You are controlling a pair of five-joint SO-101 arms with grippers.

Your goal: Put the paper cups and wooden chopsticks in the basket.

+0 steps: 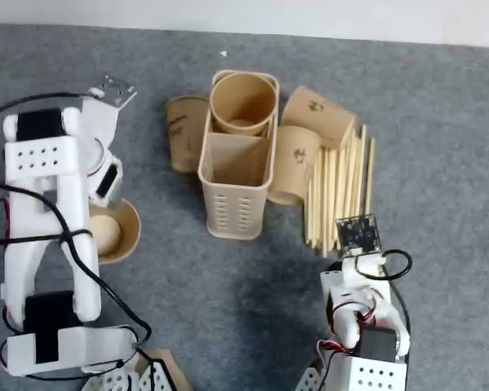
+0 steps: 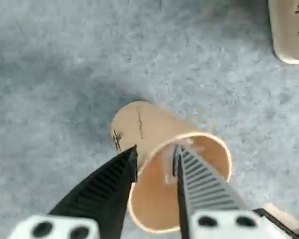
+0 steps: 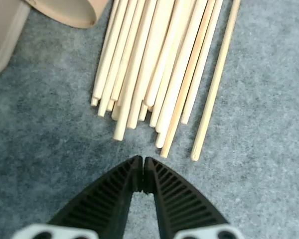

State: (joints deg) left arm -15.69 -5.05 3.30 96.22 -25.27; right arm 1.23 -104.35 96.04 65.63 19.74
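right gripper (image 3: pixel 142 172), closed and empty, sits just short of the pale wooden chopsticks (image 3: pixel 154 64). left gripper (image 2: pixel 155 159), slightly parted, straddles the rim of a fallen brown paper cup (image 2: pixel 139 124). beyond, the beige slotted plastic basket (image 1: pixel 236 216) holds one cup (image 1: pixel 243 102); three other cups (image 1: pixel 186 134) lie outside.

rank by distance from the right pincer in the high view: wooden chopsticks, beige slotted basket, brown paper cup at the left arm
1. Pale wooden chopsticks, just ahead of the right pincer.
2. Beige slotted plastic basket, mid-table, to their left.
3. Brown paper cup lying on its side, far left under the left arm.
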